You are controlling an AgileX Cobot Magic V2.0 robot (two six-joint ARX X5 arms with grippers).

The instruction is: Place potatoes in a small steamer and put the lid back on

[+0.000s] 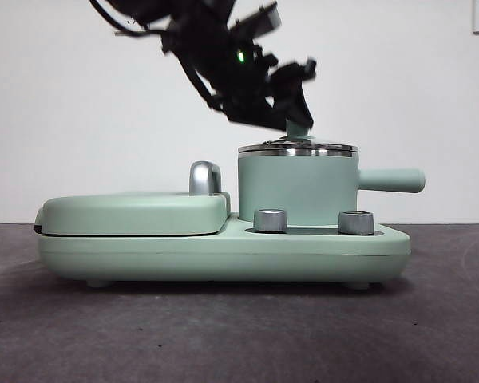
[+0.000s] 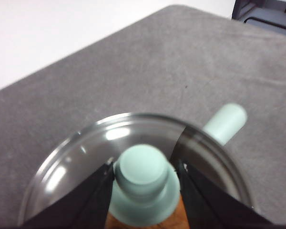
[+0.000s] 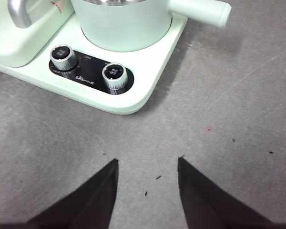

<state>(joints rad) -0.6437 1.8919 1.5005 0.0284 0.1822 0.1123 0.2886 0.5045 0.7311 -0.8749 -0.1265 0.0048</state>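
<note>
The small steamer [image 1: 295, 187] stands on the right of the green appliance, its side handle [image 1: 395, 180] pointing right. The glass lid [image 1: 298, 148] lies flat on its steel rim. My left gripper [image 1: 291, 120] comes down from above and is part open around the lid's mint-green knob [image 2: 143, 179], one jaw on each side. Under the glass lid [image 2: 86, 152], an orange-brown patch of the potato [image 2: 183, 217] shows. My right gripper [image 3: 148, 160] is open and empty above the table, in front of the steamer [image 3: 124, 24].
The flat green grill cover [image 1: 136, 211] with a steel handle [image 1: 205, 177] lies closed to the left of the steamer. Two steel dials [image 1: 271, 220] [image 1: 356, 222] sit on the base [image 1: 223, 255] in front. Grey table all around.
</note>
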